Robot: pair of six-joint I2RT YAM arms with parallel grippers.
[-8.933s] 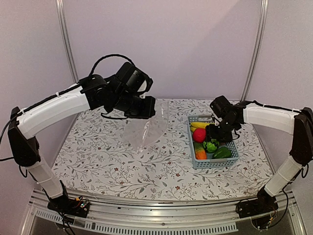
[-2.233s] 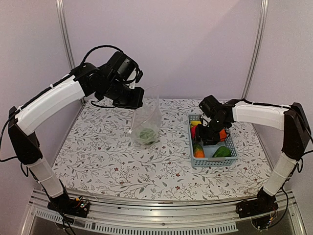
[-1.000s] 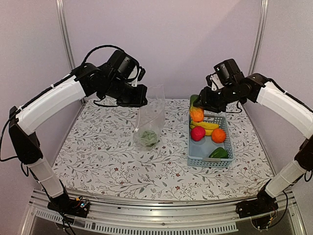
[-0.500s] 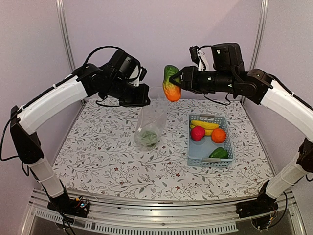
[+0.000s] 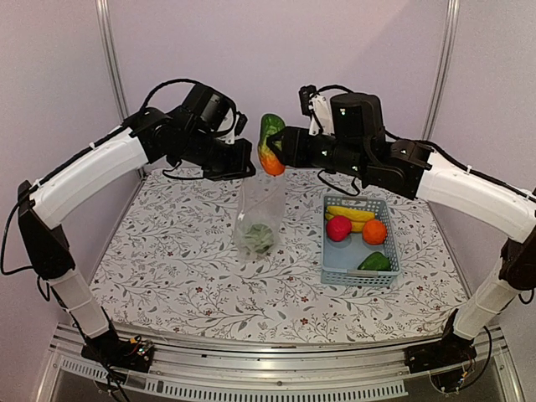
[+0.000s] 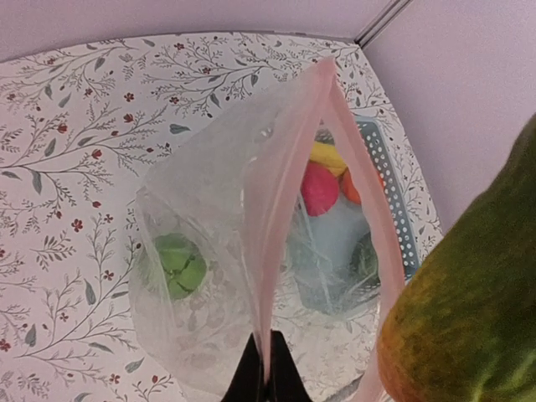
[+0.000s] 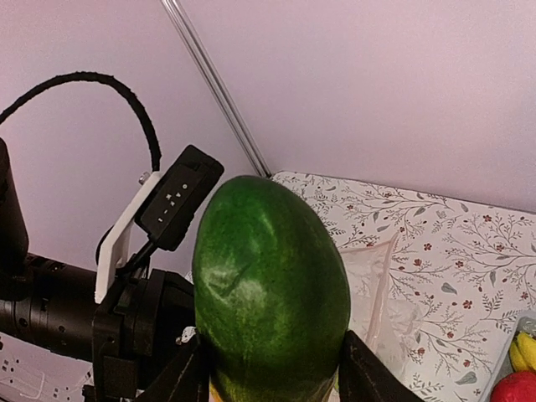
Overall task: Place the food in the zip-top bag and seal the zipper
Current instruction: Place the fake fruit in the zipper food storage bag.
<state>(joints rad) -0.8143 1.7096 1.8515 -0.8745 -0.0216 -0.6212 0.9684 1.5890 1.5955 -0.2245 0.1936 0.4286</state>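
Fruit held over open bag

Above floral surface (image 5: 167,268), pinches bag (image 5: 261,201) up by pink zipper (image 6: 280,201) with left claw (image 6: 261,377), closed tight on the rim, mouth gaping. Beside it on the right, leaves blue basket (image 5: 345,258) with banana (image 5: 352,213), red piece (image 5: 338,228), orange piece (image 5: 374,231) and pepper (image 5: 374,261). Clamps green-orange fruit (image 5: 270,144) in right claw (image 7: 272,377), just above the bag's mouth. Shows one green piece (image 6: 177,264) inside the bag.

Bottom centre: left end effector (image 6: 261,377) pinched on the zip-top bag (image 6: 218,218) rim, mouth gaping. One green piece (image 6: 178,265) lies inside. A green-orange fruit (image 6: 469,310) fills lower right. Through the film: blue basket (image 6: 387,193), red piece (image 6: 319,188), floral surface (image 6: 67,126).
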